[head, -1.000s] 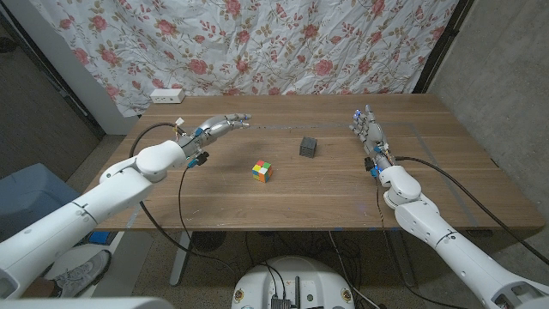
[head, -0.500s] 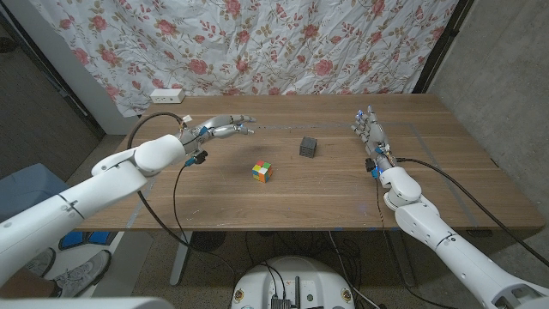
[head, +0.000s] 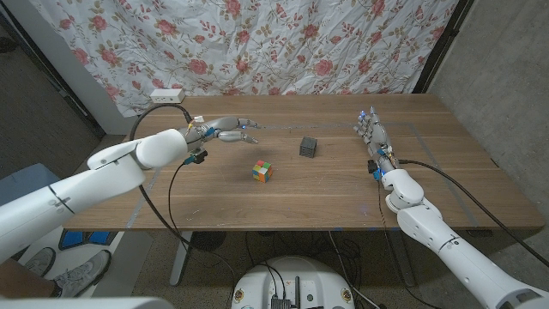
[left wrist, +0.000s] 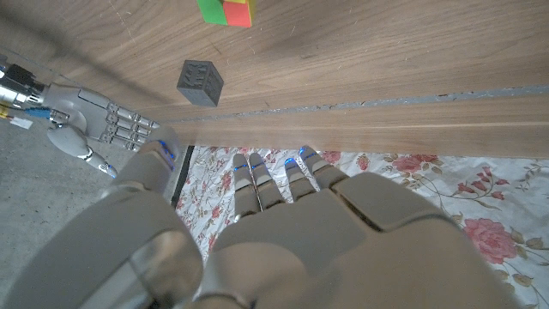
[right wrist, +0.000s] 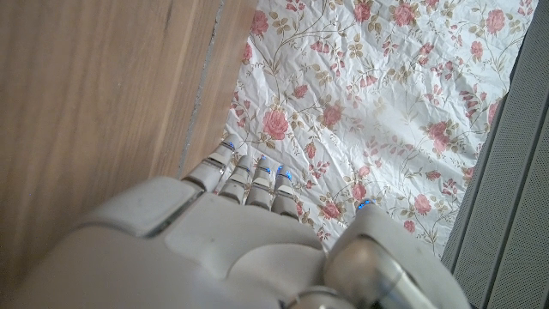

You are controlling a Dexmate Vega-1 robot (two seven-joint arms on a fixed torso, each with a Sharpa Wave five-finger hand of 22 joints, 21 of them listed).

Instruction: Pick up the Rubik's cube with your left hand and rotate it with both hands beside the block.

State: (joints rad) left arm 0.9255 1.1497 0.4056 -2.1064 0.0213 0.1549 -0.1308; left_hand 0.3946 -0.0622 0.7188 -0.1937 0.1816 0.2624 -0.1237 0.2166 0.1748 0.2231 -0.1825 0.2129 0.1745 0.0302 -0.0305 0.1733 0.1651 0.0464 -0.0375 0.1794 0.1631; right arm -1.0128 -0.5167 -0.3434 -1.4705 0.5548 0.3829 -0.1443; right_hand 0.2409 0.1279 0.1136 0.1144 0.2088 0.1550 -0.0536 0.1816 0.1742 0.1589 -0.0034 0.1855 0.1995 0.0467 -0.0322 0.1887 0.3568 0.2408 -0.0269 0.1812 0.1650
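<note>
Wooden counter [head: 171, 197]: my empty, spread left hand [head: 230, 129] reaching; Rubik's cube [head: 262, 171] at its 5 o'clock, grasp next; right hand [head: 371, 133] empty, spread.

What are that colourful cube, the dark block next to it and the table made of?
The Rubik's cube looks like glossy plastic: bright flat panels of red, green, yellow and white. The block is dark grey and matte with patterned faces; plastic or metal, I can't tell. The table seems wood or wood veneer: brown grain runs along its length, with a smooth, low sheen.
</note>
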